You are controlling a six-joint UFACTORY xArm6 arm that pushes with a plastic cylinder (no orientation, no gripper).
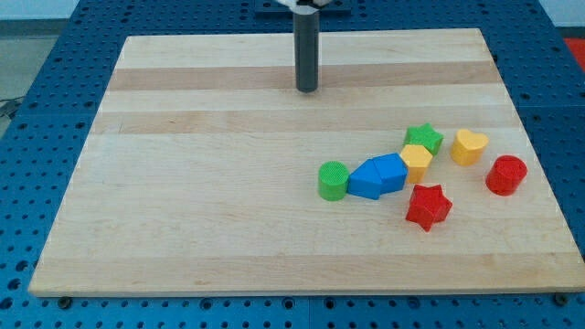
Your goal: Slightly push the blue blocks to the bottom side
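Note:
Two blue blocks lie touching each other right of the board's middle: a blue wedge-like block (365, 180) on the left and a blue angular block (390, 171) on the right. A green cylinder (333, 180) touches the left one. A yellow hexagonal block (416, 162) touches the right one. My tip (306, 89) stands near the view's top, well above and left of the blue blocks, touching none.
A green star (424, 139) sits above the yellow hexagonal block. A yellow heart (468, 145) lies to its right. A red cylinder (505, 175) is near the right edge. A red star (428, 206) lies below the blue blocks. The wooden board (183, 183) bears them all.

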